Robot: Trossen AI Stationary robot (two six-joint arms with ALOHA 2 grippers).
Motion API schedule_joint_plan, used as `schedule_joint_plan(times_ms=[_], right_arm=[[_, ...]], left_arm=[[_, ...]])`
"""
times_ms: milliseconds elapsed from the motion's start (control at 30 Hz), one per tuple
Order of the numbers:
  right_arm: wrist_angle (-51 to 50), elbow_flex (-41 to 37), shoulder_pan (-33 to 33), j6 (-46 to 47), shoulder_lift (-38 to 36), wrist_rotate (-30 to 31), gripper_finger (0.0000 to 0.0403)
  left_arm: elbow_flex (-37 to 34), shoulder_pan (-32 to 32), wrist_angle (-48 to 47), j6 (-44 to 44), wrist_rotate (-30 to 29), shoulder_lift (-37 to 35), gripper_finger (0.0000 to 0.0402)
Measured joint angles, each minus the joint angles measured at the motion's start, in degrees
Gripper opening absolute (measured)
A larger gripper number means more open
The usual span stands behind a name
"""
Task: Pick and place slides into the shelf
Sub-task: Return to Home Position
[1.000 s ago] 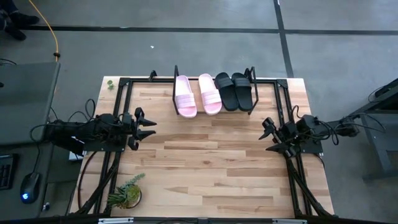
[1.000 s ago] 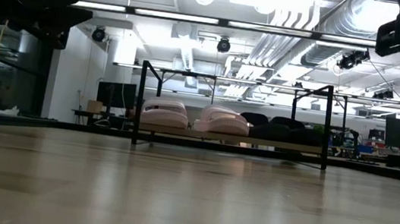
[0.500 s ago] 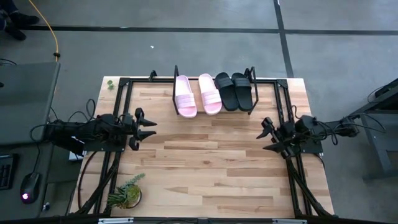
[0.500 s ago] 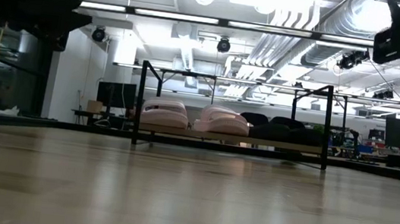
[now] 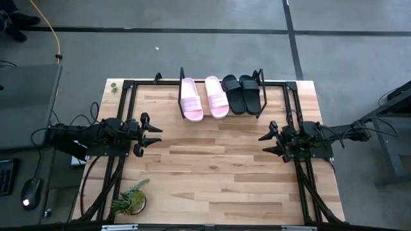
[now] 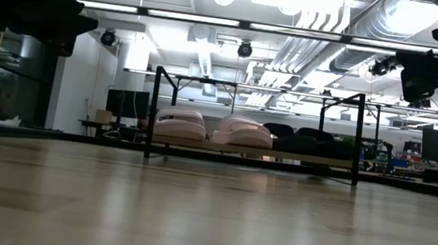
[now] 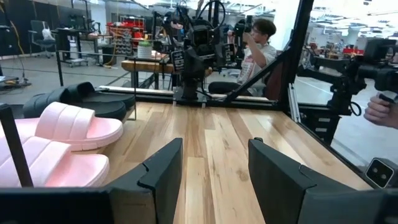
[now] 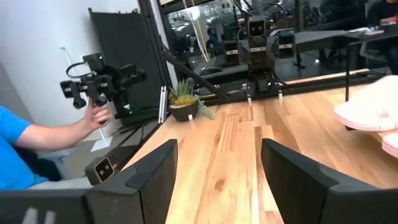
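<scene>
Four slides (image 5: pixel 218 96) on shelf (image 6: pixel 250 152), two pink beside two black; placing apparently done; left gripper (image 5: pixel 157 136), right gripper (image 5: pixel 263 144) spread, empty, at table (image 5: pixel 212 173) edges.

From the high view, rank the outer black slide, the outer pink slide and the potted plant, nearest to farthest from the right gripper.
1. The outer black slide, right end of the row, closest to the right gripper.
2. The outer pink slide, left end of the row.
3. The potted plant, at the table corner on the left arm's side.
</scene>
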Motion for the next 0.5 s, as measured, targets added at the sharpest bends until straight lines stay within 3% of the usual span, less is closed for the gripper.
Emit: schedule_joint_plan(times_ms=[500], right_arm=[[0.00, -0.02, 0.00, -1.91, 0.03, 0.33, 0.0224]], left_arm=[[0.00, 0.00, 0.04, -0.24, 0.00, 0.00, 0.0168]])
